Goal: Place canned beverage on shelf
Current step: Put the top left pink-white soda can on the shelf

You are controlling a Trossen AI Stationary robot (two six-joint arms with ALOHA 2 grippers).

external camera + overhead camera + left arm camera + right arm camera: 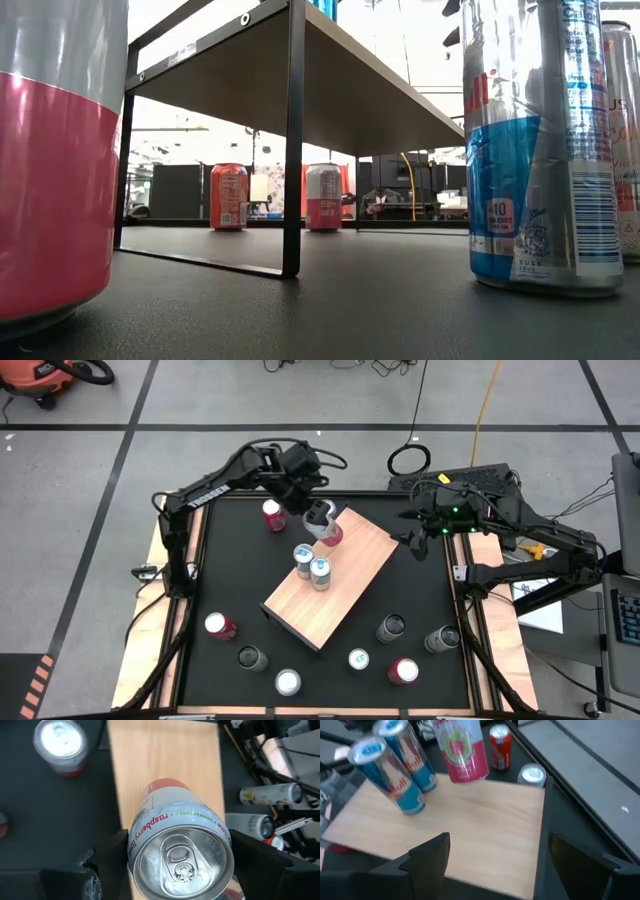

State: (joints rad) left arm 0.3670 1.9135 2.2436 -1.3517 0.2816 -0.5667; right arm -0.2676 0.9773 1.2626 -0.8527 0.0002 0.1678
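Observation:
The shelf, a tan wooden board on black legs, stands slantwise mid-table. Two blue cans stand upright on its top. My left gripper hangs over the shelf's far corner, shut on a pink-and-white canned beverage, which also shows in the right wrist view as the pink-and-white can. My right gripper waits beside the shelf's right end. It is open, with nothing between its fingers. My left gripper pinches the can's side wall just under its top rim, one finger on each side. The fingers slant down from above and from the table's far side. The can hangs top up, slightly tilted, its base just above the board.
A red can stands on the black table by the shelf's far corner. Several more cans stand along the near edge, among them a pink one, a silver-topped one and a red one. Bare board lies right of the blue cans.

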